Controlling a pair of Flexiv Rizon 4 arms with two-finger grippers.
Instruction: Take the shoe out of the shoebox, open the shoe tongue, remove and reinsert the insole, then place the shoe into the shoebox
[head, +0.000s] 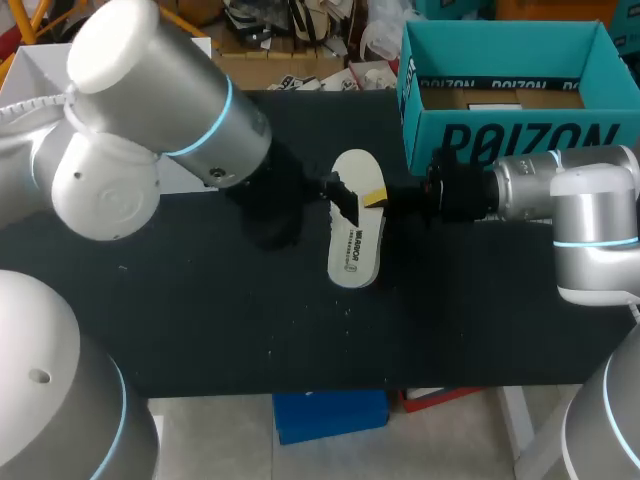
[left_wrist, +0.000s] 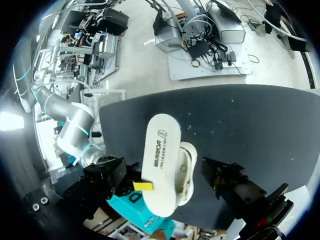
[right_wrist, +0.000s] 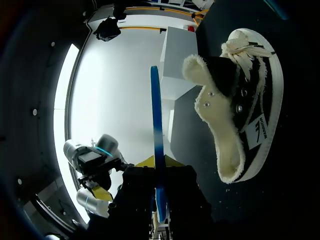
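Insole (head: 357, 225) is out of the shoe and in the right gripper (head: 378, 197). The yellow tips are clamped on its long edge, one on each face. In the head view its white printed underside faces up at mid-table. The right wrist view shows it edge-on as a thin blue line running straight out between the tips.

Shoe (right_wrist: 240, 95) is out of the box, standing upright on its sole on the black table mat (head: 200, 320). It's a black high-top with a cream fleece lining, white laces and a white sole rim. The opening gapes upward, and the shoe sits below the insole. From above, the shoe is nearly all hidden under the insole.

Right arm (head: 560, 195) comes in level from 3 o'clock of the insole.

Left arm (head: 150, 110) comes in from 10 o'clock and ends in its gripper, the dark patch at roughly 9 o'clock of the insole. Only black hardware of the left gripper (left_wrist: 230, 185) shows in its own view, near the insole. Its jaws are wide apart.

Teal shoebox (head: 505, 140) stands open at 1–2 o'clock of the insole, at the back right of the table, right behind the right gripper.
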